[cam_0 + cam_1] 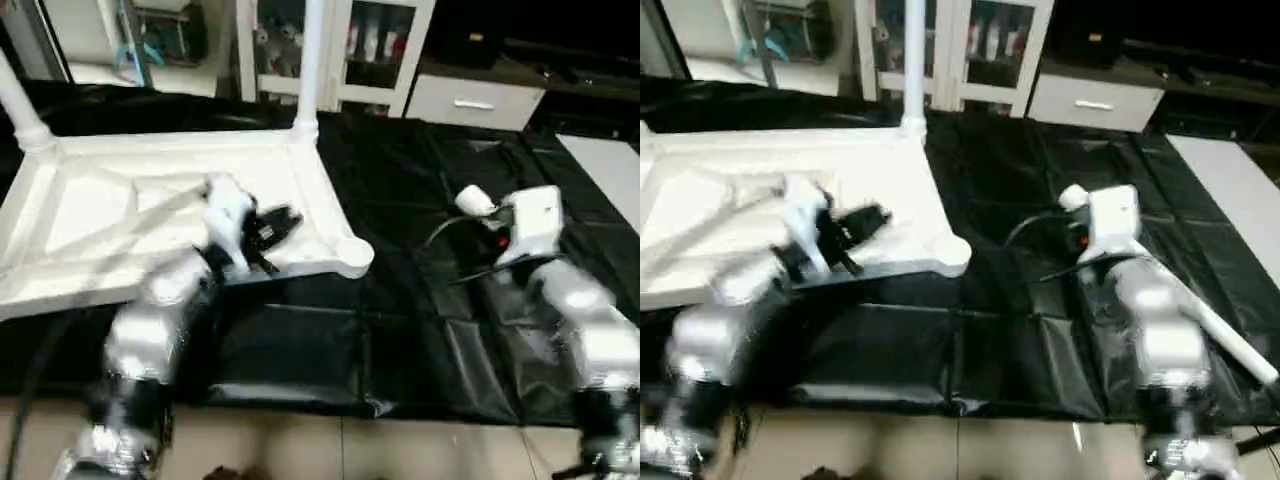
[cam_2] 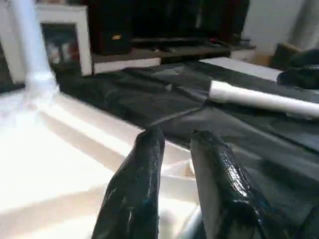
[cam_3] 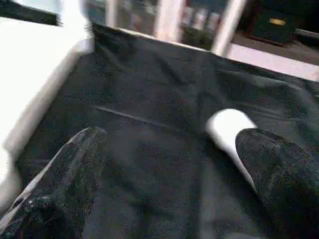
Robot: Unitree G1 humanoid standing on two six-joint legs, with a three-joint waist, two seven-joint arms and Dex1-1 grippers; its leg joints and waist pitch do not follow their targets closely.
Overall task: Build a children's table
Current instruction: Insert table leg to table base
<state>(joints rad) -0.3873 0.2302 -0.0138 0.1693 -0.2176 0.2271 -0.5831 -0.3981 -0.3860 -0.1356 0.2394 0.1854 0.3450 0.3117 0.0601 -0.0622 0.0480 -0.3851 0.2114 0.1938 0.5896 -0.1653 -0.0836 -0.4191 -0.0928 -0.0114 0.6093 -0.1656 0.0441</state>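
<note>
the children's table at a mid-assembly stage, on a black sheet [image 1: 420, 300] covering the floor. the tabletop [image 1: 90, 215] lies upside down at the robot's left, ribbed underside up; 2 legs stand upright in its far corner sockets, one [image 1: 308, 60] at the far right corner and one [image 1: 18, 105] at the far left, while the near right corner socket [image 1: 352, 255] is empty. the left gripper [image 1: 285, 222] hovers over the underside near that empty corner, its 2 black fingers [image 2: 139, 179] a narrow gap apart and holding nothing. the right gripper [image 3: 169, 164] stands wide over the sheet, well apart from the tabletop, with a loose leg [image 2: 259, 98] lying beside one of its fingers [image 3: 279, 174], not yet gripped; whether finger and leg touch cannot be told. the step in hand appears to be fetching a 3rd leg. the next move likely calls for the right gripper to close on the loose leg, lift it, bring its threaded end over the empty socket, and hold it upright for screwing in; which end is threaded cannot be made out.
</note>
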